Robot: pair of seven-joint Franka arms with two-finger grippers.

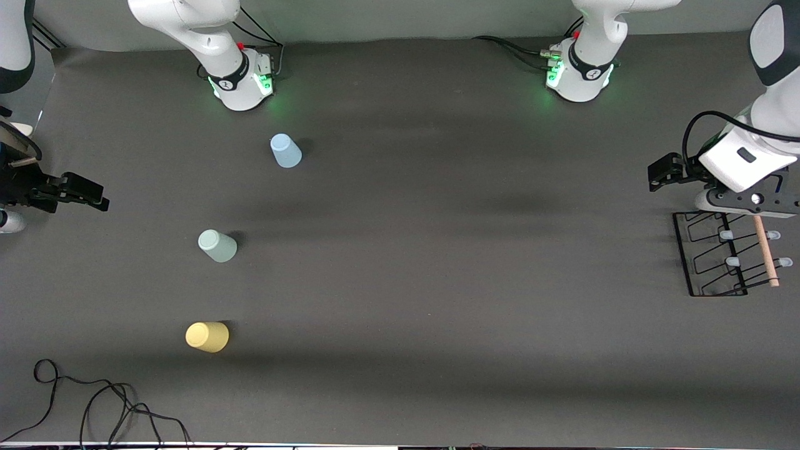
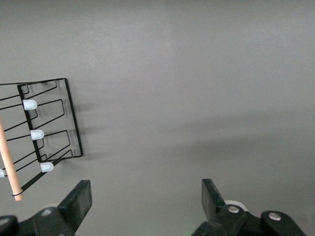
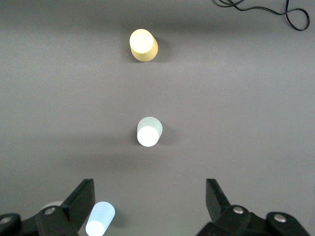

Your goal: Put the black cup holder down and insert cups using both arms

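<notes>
Black cup holder (image 1: pixel 719 256) sits on the grey counter (image 1: pixel 437 250) at the left arm's end, just under the left gripper (image 2: pixel 145 199), jaws wide open, empty. Blue cup (image 1: pixel 285 150), green cup (image 1: pixel 217 245), yellow cup (image 1: pixel 207 337) stand toward the right arm's end; right gripper (image 3: pixel 147 201) hovers nearby, jaws open.

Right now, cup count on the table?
3, all toward the right arm's end: light blue cup nearest the bases, pale green cup midway, yellow cup nearest the front camera.

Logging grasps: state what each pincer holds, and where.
Nothing. The left pincer hangs open beside the black cup holder; the right pincer hangs open above the cups.
</notes>
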